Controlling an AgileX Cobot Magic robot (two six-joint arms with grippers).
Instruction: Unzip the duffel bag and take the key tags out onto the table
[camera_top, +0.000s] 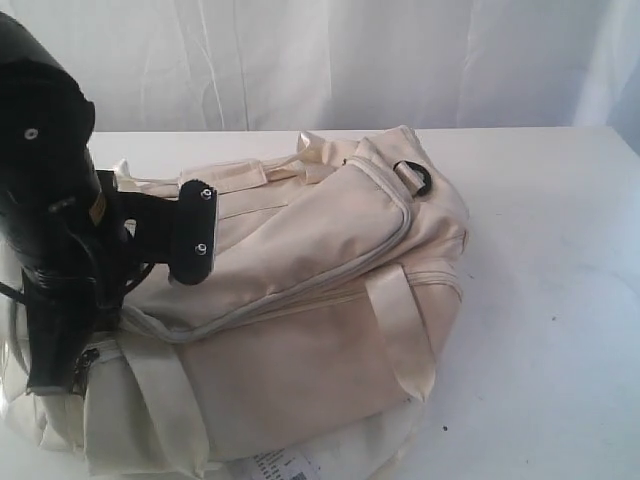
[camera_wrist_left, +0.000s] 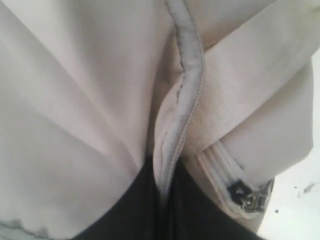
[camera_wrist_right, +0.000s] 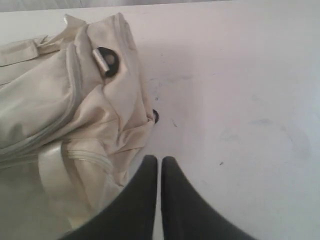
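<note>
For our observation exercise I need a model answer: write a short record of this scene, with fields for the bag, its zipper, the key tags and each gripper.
bag: cream duffel bag lying on the white table
zipper: grey, looks closed along the visible side
key tags: none visible
left gripper: on the bag, fingers closed on its grey-edged flap
right gripper: shut, holding nothing, over the table beside the bag's black D-ring end
</note>
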